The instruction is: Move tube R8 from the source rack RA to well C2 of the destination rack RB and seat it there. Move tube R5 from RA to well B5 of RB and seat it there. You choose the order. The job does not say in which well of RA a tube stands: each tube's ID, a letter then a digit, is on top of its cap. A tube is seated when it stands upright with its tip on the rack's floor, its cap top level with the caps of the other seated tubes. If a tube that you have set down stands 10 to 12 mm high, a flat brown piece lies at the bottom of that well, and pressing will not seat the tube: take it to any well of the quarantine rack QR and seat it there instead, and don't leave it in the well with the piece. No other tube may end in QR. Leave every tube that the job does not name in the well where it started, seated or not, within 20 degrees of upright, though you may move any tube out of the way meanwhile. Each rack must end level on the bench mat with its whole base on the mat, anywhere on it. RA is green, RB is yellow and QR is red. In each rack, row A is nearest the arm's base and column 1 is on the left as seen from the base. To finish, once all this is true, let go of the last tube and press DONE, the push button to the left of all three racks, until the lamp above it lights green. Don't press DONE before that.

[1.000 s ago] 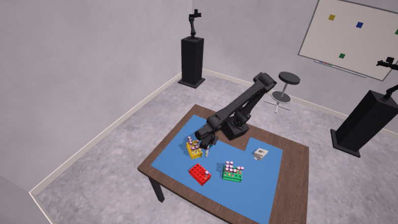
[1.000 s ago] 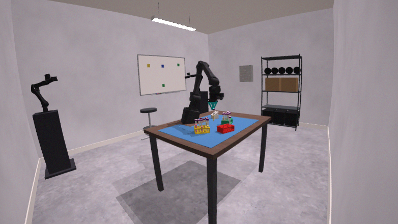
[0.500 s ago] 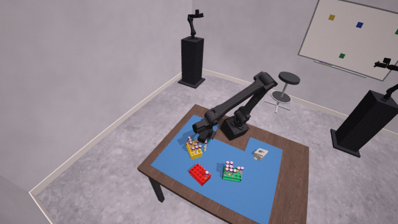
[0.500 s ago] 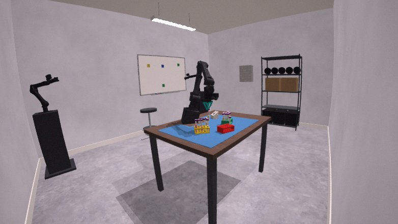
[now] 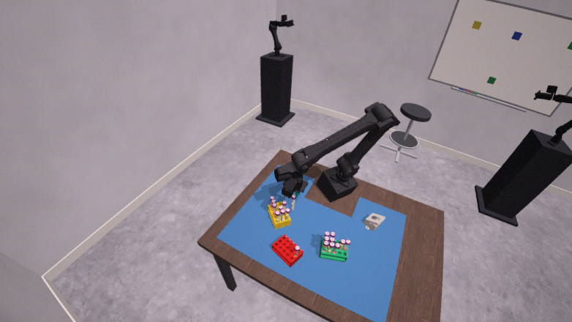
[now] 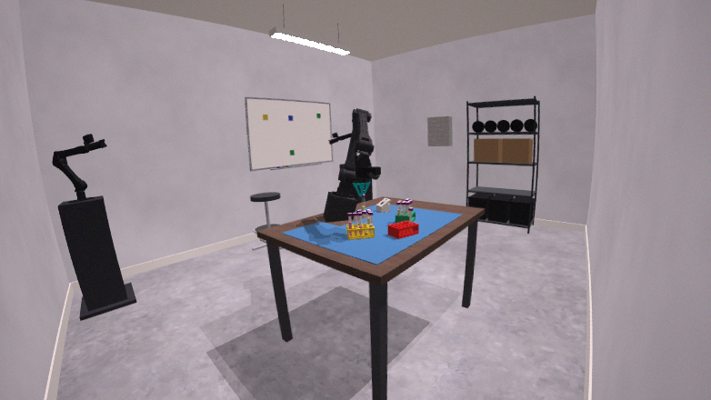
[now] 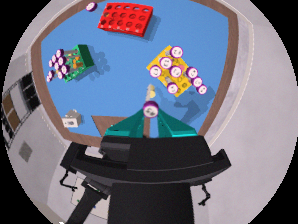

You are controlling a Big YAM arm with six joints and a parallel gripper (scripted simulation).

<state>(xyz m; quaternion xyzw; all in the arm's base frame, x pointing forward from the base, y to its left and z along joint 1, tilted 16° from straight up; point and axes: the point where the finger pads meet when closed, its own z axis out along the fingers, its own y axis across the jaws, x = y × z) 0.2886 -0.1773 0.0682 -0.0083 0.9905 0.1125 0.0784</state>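
Gripper [image 5: 293,195] fingers were clamped on a capped tube [image 5: 292,203], hanging vertically, its ID illegible. Yellow rack RB [image 5: 279,222] stood just beside and below the tube, on the side away from the arm's base. The tube was slender and clear-walled; the rack was a rigid block with round wells.

1. The cap letters on the tubes in the yellow rack [image 5: 276,218] and the green rack [image 5: 333,252] are reading too small in every view
2. The lower part of the held tube [image 7: 150,108] is showing beyond the cap in the wrist view, and its cap ID is blurring out
3. The counter's [image 5: 420,256] near right corner is running off the bottom edge of the top view
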